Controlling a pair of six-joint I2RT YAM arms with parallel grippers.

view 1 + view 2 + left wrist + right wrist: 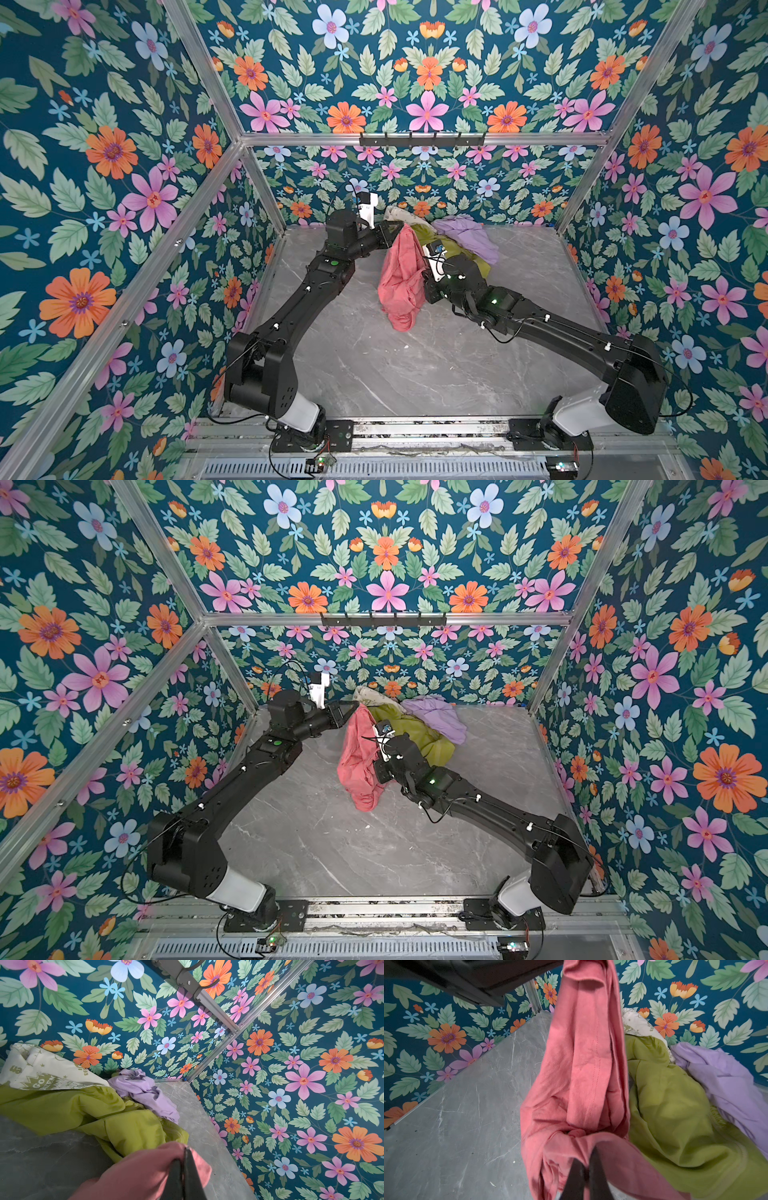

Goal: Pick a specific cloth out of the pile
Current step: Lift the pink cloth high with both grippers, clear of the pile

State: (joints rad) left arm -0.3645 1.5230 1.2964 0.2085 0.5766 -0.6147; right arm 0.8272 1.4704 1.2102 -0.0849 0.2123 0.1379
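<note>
My left gripper (pixel 184 1159) and right gripper (pixel 586 1169) are both clamped on the salmon-pink cloth (pixel 401 278), hanging between them just beside the pile (pixel 457 245), so a thin pinch may slip or its loose folds may drag the olive-green cloth (pixel 670 1105) along

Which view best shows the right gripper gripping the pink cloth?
Right wrist view: right gripper pinching the cloth, close. Both top views hide the pinch behind the wrist; left wrist view shows the left gripper instead.
</note>
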